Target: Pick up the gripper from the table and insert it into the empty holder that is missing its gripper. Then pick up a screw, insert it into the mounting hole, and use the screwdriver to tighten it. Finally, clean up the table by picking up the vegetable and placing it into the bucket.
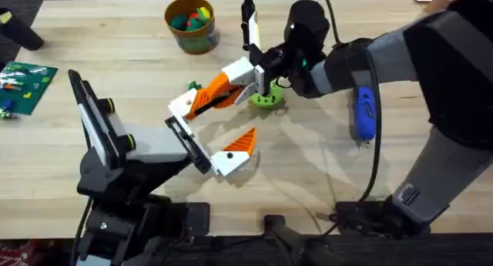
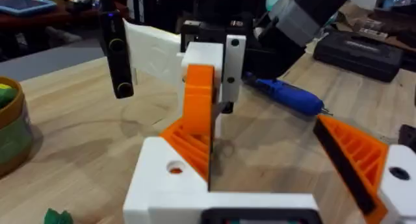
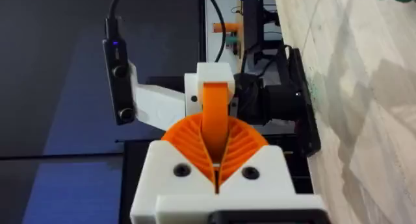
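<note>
Insertion step: the left gripper (image 1: pixel 214 127) is spread wide, and its bare white holder (image 2: pixel 156 188) has the orange tip (image 2: pixel 198 97) standing in it. The right gripper (image 3: pixel 216 146) is clamped on that tip. Seating looks partial, hard to tell; next, press home, release, fetch a screw, with the screwdriver (image 1: pixel 363 112) beyond.

Your left arm reaches from the lower left toward the middle, its white-and-orange left gripper (image 1: pixel 206 131) spread wide, jaws apart. Your right arm crosses over from the lower right; its right gripper (image 1: pixel 223 89) has jaws pressed together.
</note>
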Tool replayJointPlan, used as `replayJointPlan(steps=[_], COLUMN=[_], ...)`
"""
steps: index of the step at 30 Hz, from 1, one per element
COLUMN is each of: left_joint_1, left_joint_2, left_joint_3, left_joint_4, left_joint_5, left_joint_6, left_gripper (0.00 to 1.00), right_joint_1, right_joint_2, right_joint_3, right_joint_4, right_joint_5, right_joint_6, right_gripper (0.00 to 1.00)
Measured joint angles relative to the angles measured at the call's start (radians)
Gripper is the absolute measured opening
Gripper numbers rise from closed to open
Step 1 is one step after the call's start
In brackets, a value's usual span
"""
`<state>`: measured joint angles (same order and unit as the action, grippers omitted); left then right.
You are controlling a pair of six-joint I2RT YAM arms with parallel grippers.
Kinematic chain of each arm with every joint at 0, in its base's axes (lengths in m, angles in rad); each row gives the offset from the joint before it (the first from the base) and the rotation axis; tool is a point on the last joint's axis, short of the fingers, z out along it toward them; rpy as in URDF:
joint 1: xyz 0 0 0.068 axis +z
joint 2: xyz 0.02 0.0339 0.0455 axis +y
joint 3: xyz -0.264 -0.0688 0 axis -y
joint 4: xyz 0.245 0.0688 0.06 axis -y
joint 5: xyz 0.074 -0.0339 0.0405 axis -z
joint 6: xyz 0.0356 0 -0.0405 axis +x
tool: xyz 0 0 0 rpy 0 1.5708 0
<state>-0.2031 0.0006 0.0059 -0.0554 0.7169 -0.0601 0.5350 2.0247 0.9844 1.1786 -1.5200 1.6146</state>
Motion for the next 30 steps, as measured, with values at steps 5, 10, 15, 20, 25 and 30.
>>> replayJointPlan(steps=[5, 10, 15, 20, 25, 30], left_joint_1=[0.005, 0.006, 0.006, 0.008, 0.012, 0.012], left_joint_2=[0.0, 0.0, 0.0, 0.0, 0.0, 0.0], left_joint_3=[0.0, 0.0, 0.0, 0.0, 0.0, 0.0], left_joint_4=[0.002, 0.002, 0.002, 0.001, 0.001, 0.001], left_joint_5=[-0.009, -0.01, -0.018, -0.033, -0.04, -0.042], left_joint_6=[0.001, 0.001, 0.0, -0.001, 0.0, 0.0], left_gripper=[0.985, 0.985, 0.985, 0.985, 0.985, 0.985], right_joint_1=[0.007, 0.017, 0.02, 0.025, 0.029, 0.03], right_joint_2=[0.002, 0.008, 0.022, 0.05, 0.062, 0.064], right_joint_3=[0.009, 0.017, 0.043, 0.08, 0.099, 0.103], right_joint_4=[-0.005, -0.016, -0.043, -0.043, -0.043, -0.044], right_joint_5=[0.0, 0.0, 0.0, 0.0, 0.0, 0.0], right_joint_6=[0.0, -0.01, -0.024, -0.029, -0.03, -0.03], right_gripper=[0.015, 0.015, 0.015, 0.015, 0.014, 0.014])
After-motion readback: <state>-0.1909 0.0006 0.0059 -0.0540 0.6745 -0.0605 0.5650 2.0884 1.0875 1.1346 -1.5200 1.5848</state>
